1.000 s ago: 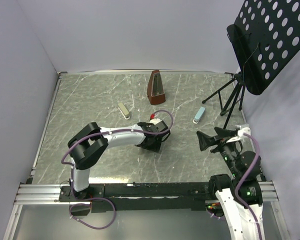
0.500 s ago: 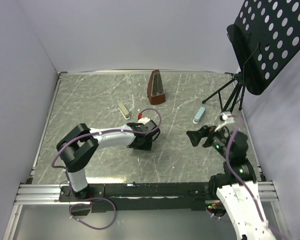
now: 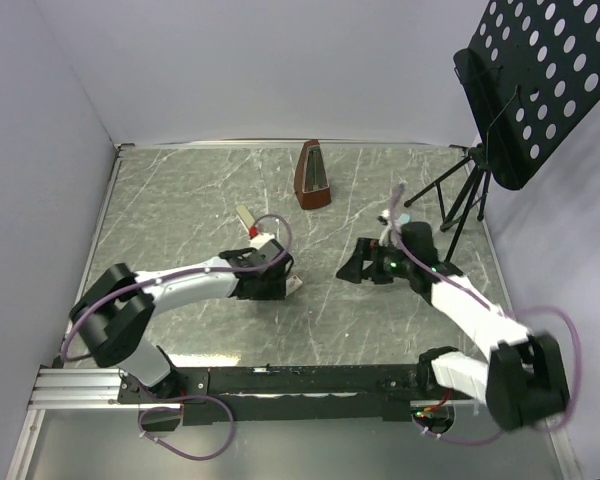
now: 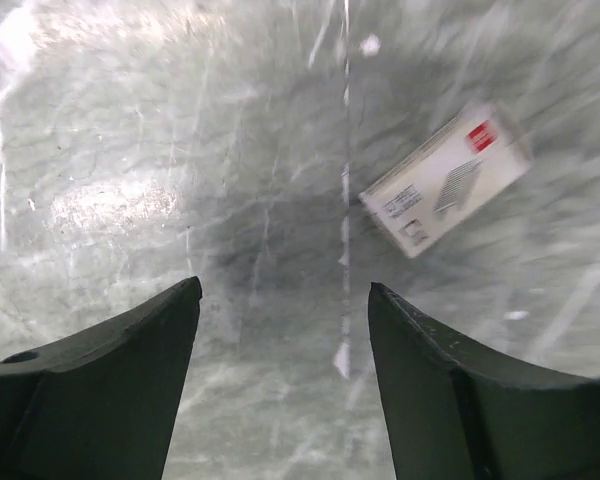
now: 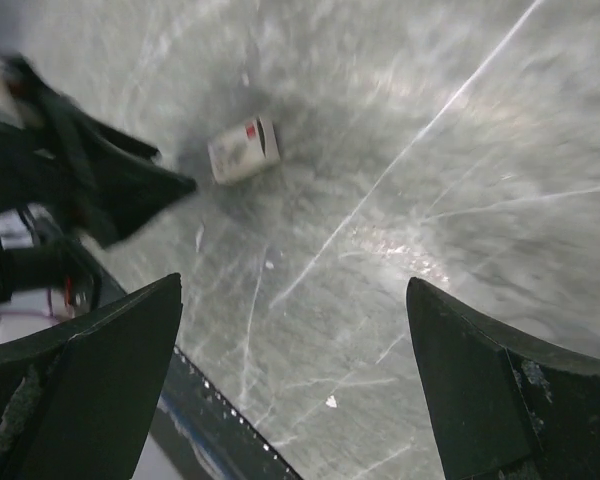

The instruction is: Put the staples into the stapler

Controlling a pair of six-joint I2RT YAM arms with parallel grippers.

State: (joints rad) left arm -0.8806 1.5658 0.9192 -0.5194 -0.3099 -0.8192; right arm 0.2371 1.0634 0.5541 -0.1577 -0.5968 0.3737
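Note:
The staples box (image 3: pixel 294 287) is tiny and cream with a red mark. It lies flat on the marble table just right of my left gripper (image 3: pixel 278 288). In the left wrist view the box (image 4: pixel 445 180) lies ahead and right of the open, empty left gripper (image 4: pixel 283 288). My right gripper (image 3: pixel 356 270) is open wide and empty above the table's middle, and its view shows the box (image 5: pixel 243 150) far ahead beside the left gripper (image 5: pixel 110 190). A beige stapler (image 3: pixel 245 216) lies behind the left arm. A light blue stapler (image 3: pixel 405 214) is mostly hidden by the right arm. No metal strip shows.
A brown metronome (image 3: pixel 313 175) stands at the back middle. A black perforated music stand (image 3: pixel 535 70) on a tripod (image 3: pixel 460 195) fills the back right corner. Walls close the left and back sides. The black rail (image 5: pixel 220 430) runs along the near edge.
My left gripper has swept left, uncovering the staples box beside it. My right arm has reached from the near right to the table's middle, covering the blue stapler.

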